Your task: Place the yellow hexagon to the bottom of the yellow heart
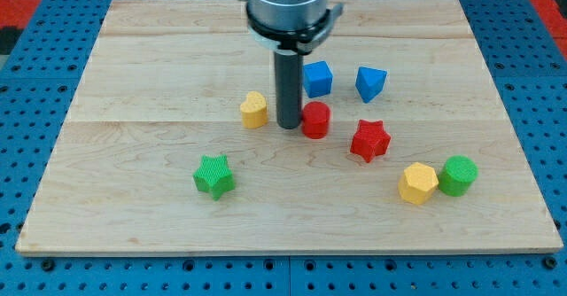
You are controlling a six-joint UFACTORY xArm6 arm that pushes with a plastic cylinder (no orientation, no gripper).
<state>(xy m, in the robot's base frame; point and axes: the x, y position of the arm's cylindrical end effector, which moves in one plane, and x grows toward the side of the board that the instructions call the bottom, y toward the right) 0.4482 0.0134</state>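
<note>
The yellow hexagon (417, 183) lies near the view's bottom right, touching the green cylinder (458, 175) on its right. The yellow heart (253, 109) lies near the board's middle, left of my rod. My tip (289, 124) stands between the yellow heart and the red cylinder (315, 119), close against the red cylinder's left side. The hexagon is far to the right of and below my tip.
A blue cube (318, 78) and a blue triangular block (370, 83) lie above and right of my tip. A red star (369, 140) lies right of the red cylinder. A green star (213, 175) lies at the bottom left. The wooden board (133, 66) rests on a blue pegboard.
</note>
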